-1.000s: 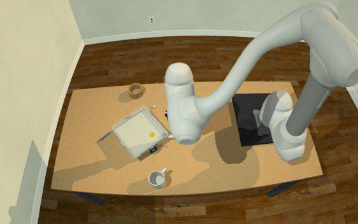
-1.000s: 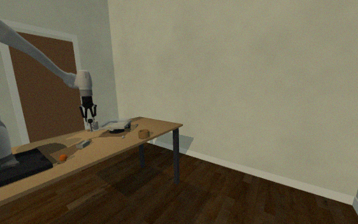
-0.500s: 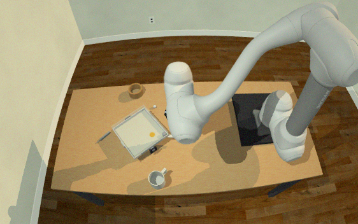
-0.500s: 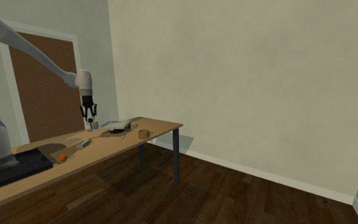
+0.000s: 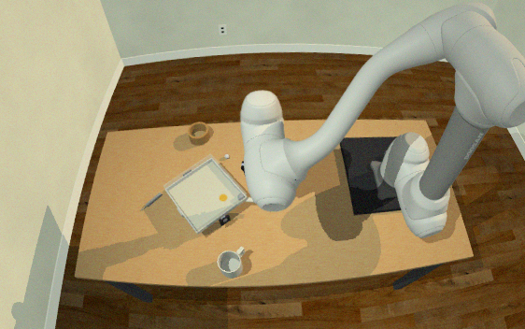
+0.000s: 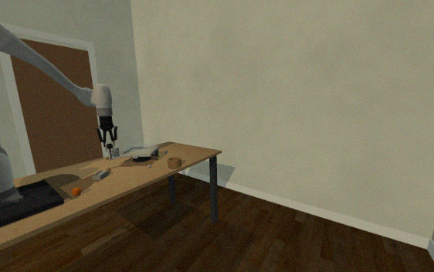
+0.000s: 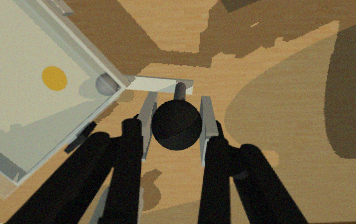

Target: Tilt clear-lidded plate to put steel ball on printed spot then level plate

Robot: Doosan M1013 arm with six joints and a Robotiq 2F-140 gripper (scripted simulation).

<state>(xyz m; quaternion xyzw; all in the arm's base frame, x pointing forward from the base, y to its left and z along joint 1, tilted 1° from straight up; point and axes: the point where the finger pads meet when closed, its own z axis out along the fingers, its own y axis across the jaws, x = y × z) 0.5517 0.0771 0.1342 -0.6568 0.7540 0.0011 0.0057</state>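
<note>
The clear-lidded plate [image 5: 205,193] is a square white tray on the table, also in the wrist view [image 7: 45,90] and in the exterior view [image 6: 142,151]. Its orange printed spot [image 7: 54,78] [image 5: 223,197] lies near one corner. The steel ball [image 7: 105,84] rests in the plate's corner by the handle arm, apart from the spot. A white arm sticks out from that corner and carries a post with a black knob [image 7: 176,125]. My gripper [image 7: 178,107] [image 6: 107,144] is shut on this knob from above. In the top view the arm hides the gripper.
A tape roll [image 5: 199,133], a small white ball [image 5: 227,157], a pen [image 5: 152,201] and a mug [image 5: 230,263] lie around the plate. A dark mat [image 5: 369,174] carries the robot's base. An orange ball [image 6: 76,191] and a grey block [image 6: 100,175] lie on the table.
</note>
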